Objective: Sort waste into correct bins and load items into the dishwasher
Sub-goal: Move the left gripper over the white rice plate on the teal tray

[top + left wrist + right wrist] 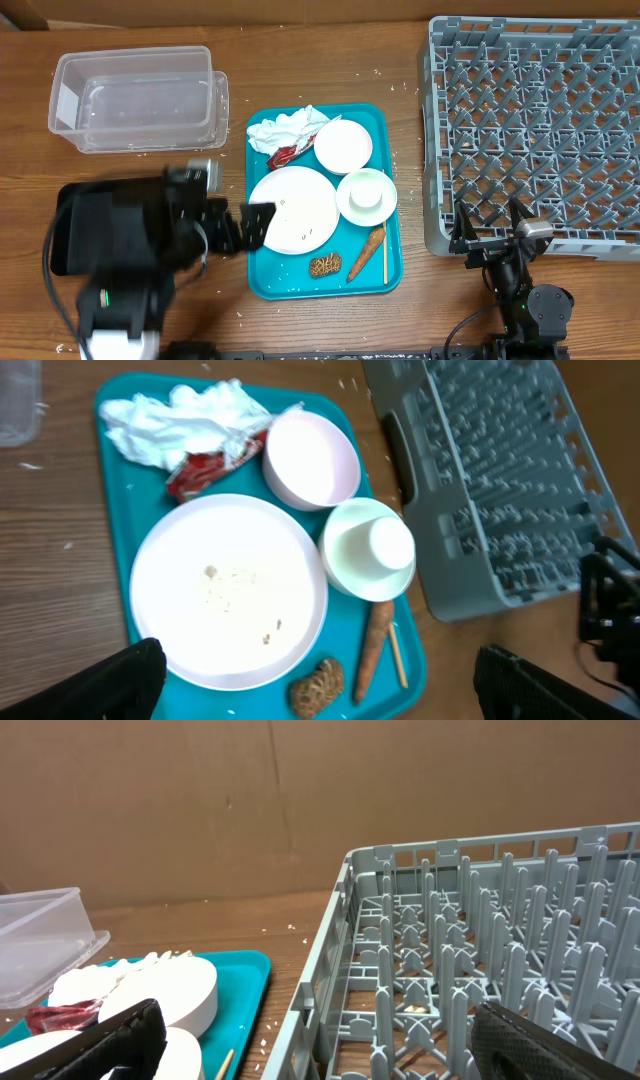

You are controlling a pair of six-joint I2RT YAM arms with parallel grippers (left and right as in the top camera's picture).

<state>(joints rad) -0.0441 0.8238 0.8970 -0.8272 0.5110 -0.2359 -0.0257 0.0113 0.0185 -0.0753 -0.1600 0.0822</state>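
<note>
A teal tray [385, 272] holds a large white plate [300, 205], a small white bowl [343, 144], a white cup upside down in a bowl [367, 194], a crumpled white napkin [285, 128], a red wrapper [283, 154], a carrot [366, 253], a wooden stick [384, 258] and a brown food piece [324, 265]. My left gripper [252, 225] is open and empty above the plate's left edge. In the left wrist view its fingers [320, 670] flank the plate [230, 590] and carrot [372, 650]. My right gripper [490, 240] is open and empty at the front left corner of the grey dish rack [530, 120].
A clear plastic bin [140, 95] stands at the back left. A black tray [100, 230] lies under my left arm. In the right wrist view my right gripper [315, 1040] faces the rack's wall [330, 960], with the tray [250, 970] to its left.
</note>
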